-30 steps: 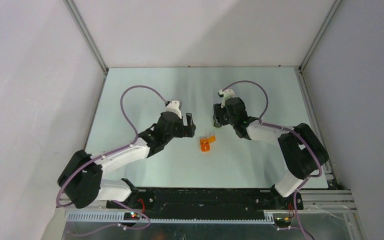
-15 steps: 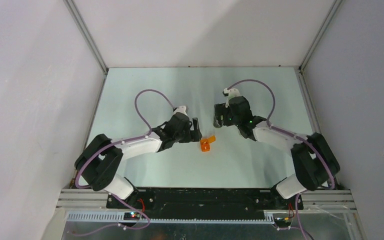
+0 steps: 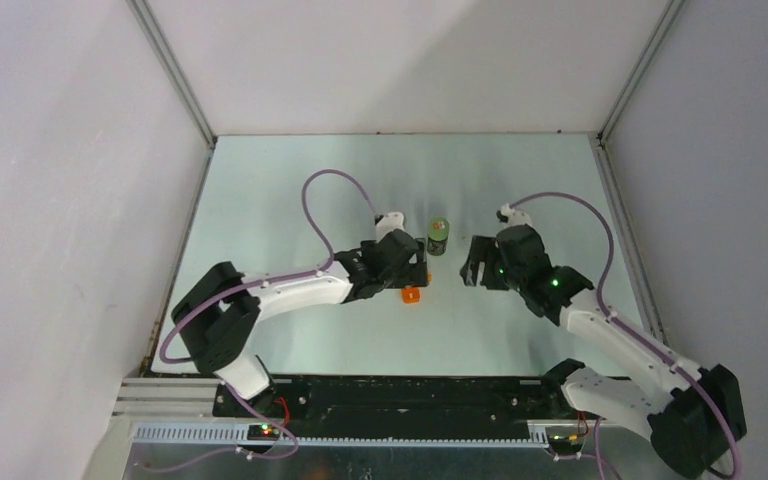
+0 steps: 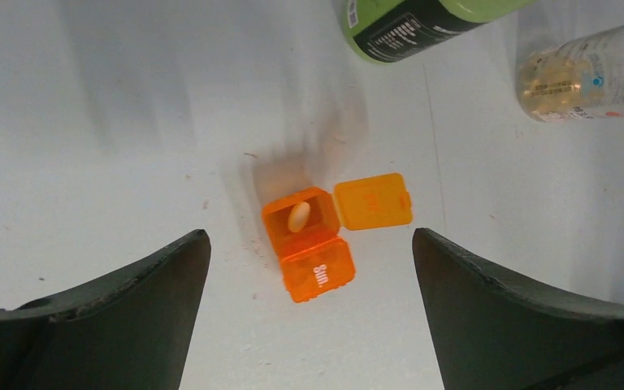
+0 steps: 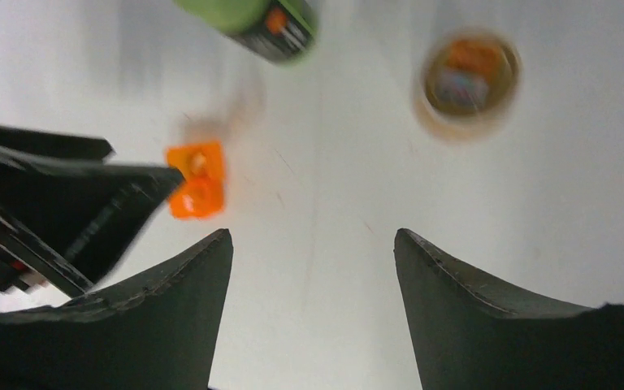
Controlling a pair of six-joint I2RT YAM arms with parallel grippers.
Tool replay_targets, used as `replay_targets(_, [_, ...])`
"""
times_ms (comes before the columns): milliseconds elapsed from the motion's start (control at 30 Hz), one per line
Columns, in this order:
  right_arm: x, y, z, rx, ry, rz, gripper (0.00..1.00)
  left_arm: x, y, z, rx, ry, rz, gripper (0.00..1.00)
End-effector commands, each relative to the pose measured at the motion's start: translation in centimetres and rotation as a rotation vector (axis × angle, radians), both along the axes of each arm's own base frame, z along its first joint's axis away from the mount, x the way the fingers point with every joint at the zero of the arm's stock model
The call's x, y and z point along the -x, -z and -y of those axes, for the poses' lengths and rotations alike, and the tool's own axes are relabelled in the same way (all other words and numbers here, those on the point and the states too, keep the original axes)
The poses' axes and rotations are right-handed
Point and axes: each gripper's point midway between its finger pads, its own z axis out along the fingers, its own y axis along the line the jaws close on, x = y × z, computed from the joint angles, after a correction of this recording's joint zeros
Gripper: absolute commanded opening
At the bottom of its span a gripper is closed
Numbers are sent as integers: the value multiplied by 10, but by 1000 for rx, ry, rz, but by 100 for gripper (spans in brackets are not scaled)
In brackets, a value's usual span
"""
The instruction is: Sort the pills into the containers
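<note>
- Over the orange box (image 4: 318, 276) now hangs the L gripper (image 4: 309, 237). A sec ago it is well to the left of the box; it has slid in across the table (image 3: 290, 190).
- L gripper: jaws spread wide, a touch wider than before, nothing between them. The box sits on the table below the gap, touching neither finger.
- R gripper (image 5: 310, 237): has pulled back toward the near right, away from the green bottle (image 3: 438, 236) it was covering. Jaws apart, empty.
- Bottle is now uncovered in the top view and stands upright just beyond the box. No sign it shifted.
- Clear vial (image 4: 589, 73): stands near the bottle, to its right in the L wrist view. Can't pick it out in the top view, prob. hidden by the R gripper.
- Box: one recess open w/ its lid (image 4: 372, 201) flipped out to the side, the other recess shut. One pale oval pill (image 4: 298, 215) lies in the open recess. Box seems to lie where it was, though the gripper hides most of it from above.
- Meaning for the task, as I judge it: R side has cleared out so the L can work at the box, either closing the lid or gripping the box. No other loose pills in view.
</note>
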Motion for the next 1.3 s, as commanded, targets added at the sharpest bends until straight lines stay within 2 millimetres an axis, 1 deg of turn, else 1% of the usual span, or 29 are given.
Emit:
replay_targets(0, [36,15,37,51,106,-71,79,-5,1,5,-35,-87,18,99])
replay_targets(33, [40,12,45,55,123,-51,80,-5,5,8,-43,-85,12,99])
replay_targets(67, [41,10,48,56,129,-43,81,-7,2,11,-42,-93,15,99])
replay_targets(100, [44,8,52,58,137,-34,81,-7,8,11,-61,-98,7,99])
replay_targets(133, [45,7,54,60,140,-30,81,-10,7,11,-73,-115,9,99])
replay_targets(167, [47,6,57,64,145,-29,81,-10,12,12,-88,-119,4,99])
replay_targets(333, [49,9,62,87,151,-35,82,-13,14,24,-84,-123,-6,99])
replay_targets(433, [48,12,61,90,148,-45,82,-11,12,32,-56,-113,-15,99])
replay_targets(600, [48,14,58,82,138,-47,82,-4,2,27,-18,-139,-6,99])
replay_targets(733, [45,15,55,77,128,-44,82,-1,1,25,17,-174,-22,99])
replay_targets(867, [43,20,53,89,121,-58,82,2,1,25,64,-239,-57,99])
replay_targets(967, [42,24,53,95,116,-64,82,2,-2,23,105,-309,-73,99])
replay_targets(1100, [41,24,53,97,110,-58,82,1,-3,16,114,-405,-96,99])
replay_targets(1233, [40,23,53,96,105,-51,82,0,-3,19,126,-443,-117,99])
replay_targets(1267, [40,23,53,96,102,-52,82,-2,-6,22,135,-443,-115,99])
